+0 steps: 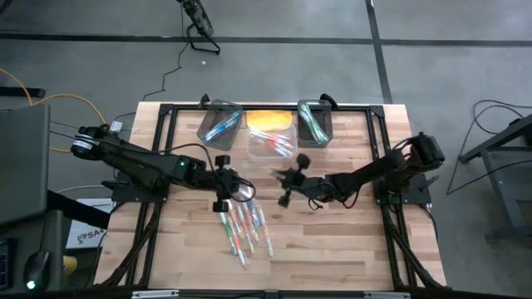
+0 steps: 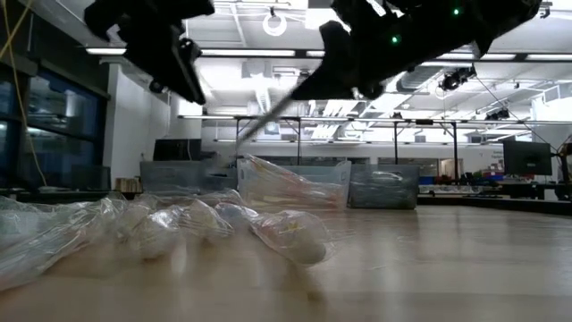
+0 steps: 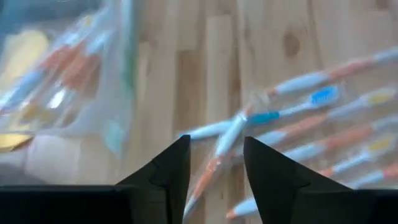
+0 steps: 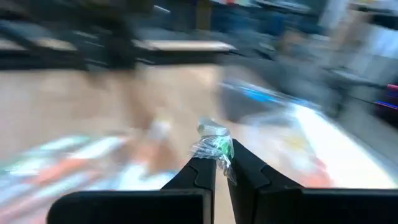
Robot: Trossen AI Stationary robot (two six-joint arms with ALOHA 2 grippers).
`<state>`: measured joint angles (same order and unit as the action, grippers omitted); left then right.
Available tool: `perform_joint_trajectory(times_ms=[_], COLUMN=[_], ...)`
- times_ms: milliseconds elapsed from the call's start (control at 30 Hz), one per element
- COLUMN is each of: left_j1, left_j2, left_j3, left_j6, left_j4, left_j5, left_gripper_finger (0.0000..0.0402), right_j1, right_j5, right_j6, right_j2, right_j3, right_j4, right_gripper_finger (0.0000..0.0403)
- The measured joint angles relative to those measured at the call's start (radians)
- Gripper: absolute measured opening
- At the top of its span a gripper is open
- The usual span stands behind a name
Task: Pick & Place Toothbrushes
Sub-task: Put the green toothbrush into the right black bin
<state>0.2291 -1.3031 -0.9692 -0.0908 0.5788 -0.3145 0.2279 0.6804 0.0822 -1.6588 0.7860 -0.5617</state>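
Several wrapped toothbrushes (image 1: 245, 228) with orange, blue and white handles lie in a loose pile on the wooden table, near the middle; they also show in the left wrist view (image 3: 311, 118). My left gripper (image 1: 223, 184) is open well above the pile's far end, and its fingers (image 3: 216, 168) touch no toothbrush. My right gripper (image 1: 284, 184), right of the pile, is shut on a wrapped green toothbrush (image 4: 216, 147), held above the table. My right gripper pinches the green toothbrush in its clear wrapper (image 4: 217, 152) between its two fingertips. The toothbrush is lifted clear of the table and, in the low view, sticks out slanting down toward the table's left (image 2: 266, 116).
Three bins stand in a row at the table's far edge: a dark one with blue toothbrushes (image 1: 219, 123), a clear one with orange and pink toothbrushes (image 1: 270, 139), and a dark one with green toothbrushes (image 1: 314, 122). Bare wood lies on the table's near right.
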Motion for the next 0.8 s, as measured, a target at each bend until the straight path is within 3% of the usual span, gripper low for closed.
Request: perform_joint_trajectory(times_ms=[200,300,467,600,800], left_j1=[0.000,0.000,0.000,0.000,0.000], left_j2=[0.049,0.060,0.074,0.076,0.076], left_j3=[0.001,0.015,0.062,0.083,0.097], left_j6=[-0.057,-0.065,-0.075,-0.080,-0.091], left_j4=[0.073,0.058,0.001,-0.027,-0.060], left_j5=[-0.058,-0.065,-0.065,-0.061,-0.058], left_gripper_finger=[0.0142,0.0142,0.0142,0.0142,0.0142], right_j1=[-0.001,-0.002,-0.039,-0.132,-0.288], right_j5=[0.420,0.539,0.559,0.512,0.454], right_j6=[0.141,0.235,0.336,0.415,0.388], right_j2=[0.162,0.267,0.392,0.423,0.421], right_j3=[-0.023,-0.080,-0.193,-0.278,-0.299], right_j4=[0.241,0.347,0.378,0.377,0.335], right_gripper_finger=[0.0012,0.0012,0.0012,0.0012,0.0012])
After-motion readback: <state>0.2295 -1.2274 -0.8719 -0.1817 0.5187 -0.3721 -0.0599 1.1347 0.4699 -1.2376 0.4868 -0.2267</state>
